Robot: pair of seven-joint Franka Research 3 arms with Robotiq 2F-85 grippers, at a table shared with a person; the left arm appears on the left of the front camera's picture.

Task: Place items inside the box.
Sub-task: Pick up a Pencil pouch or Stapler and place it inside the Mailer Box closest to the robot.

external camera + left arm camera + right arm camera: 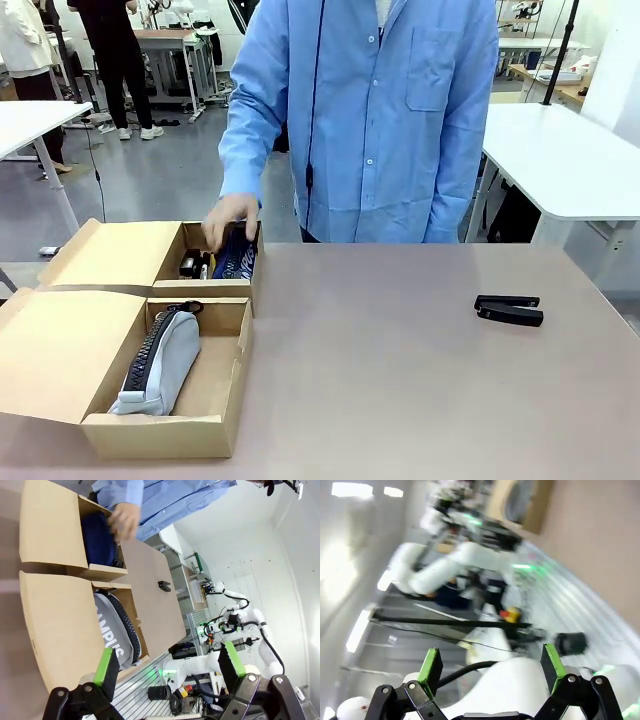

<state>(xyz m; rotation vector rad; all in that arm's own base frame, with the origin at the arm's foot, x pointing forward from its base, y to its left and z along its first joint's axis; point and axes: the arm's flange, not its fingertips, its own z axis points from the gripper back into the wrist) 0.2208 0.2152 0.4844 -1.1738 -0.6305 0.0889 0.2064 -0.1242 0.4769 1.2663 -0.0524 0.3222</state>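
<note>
Two open cardboard boxes stand at the table's left. The near box (165, 436) holds the grey zip pouch (160, 365), printed "CAMPUS" (111, 630). A person's hand (229, 218) rests on the navy zip pouch (236, 260) in the far box (115, 255), beside small dark items (190, 267). The black stapler (509, 310) lies alone on the table at the right. My left gripper (169, 662) is open, high above the boxes (55, 610), holding nothing. My right gripper (491, 662) is open and empty, pointing away from the table top (600, 545).
The person in a blue shirt (370, 120) stands at the far edge, leaning toward the far box. Open tan table surface (400, 380) spreads between the boxes and the stapler. White tables (570, 160) stand behind.
</note>
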